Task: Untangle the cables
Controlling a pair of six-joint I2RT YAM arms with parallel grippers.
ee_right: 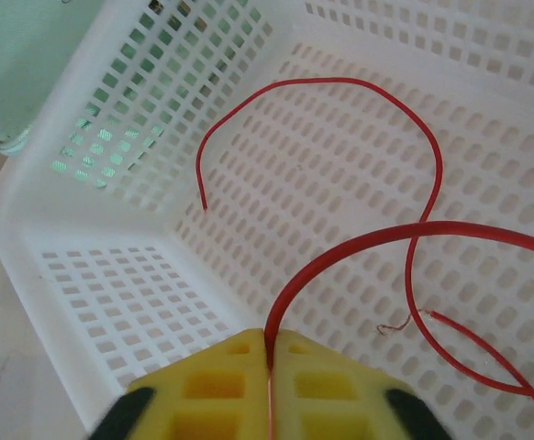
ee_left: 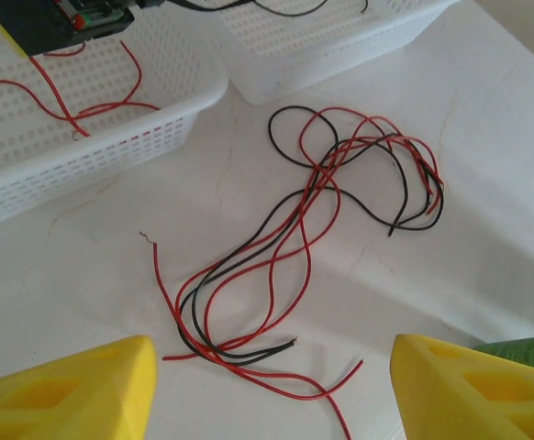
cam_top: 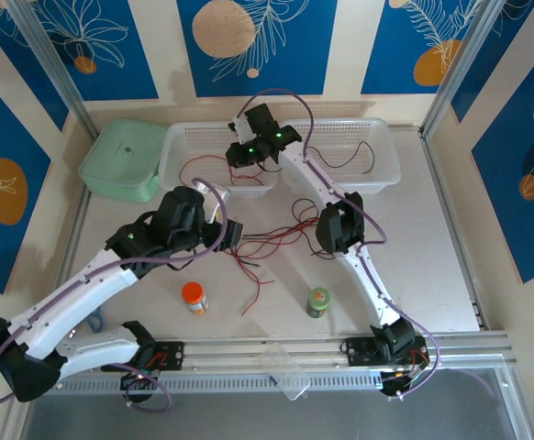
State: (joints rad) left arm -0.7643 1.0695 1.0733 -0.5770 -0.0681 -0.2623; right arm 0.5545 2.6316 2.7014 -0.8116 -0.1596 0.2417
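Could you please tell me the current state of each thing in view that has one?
left gripper: open, above the tangle.
right gripper: shut on the red cable, over the left basket.
red cable: pinched between the fingers, arcing across the basket.
tangle of red and black cables: not yet separated, lying on the table.
orange-capped bottle: upright, capped.
green bottle: upright, capped.

red cable (ee_right: 487, 230) cut off rightward

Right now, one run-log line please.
right jaws: shut on red cable over left white basket | left jaws: open above tangled cables on table | untangling: not yet done
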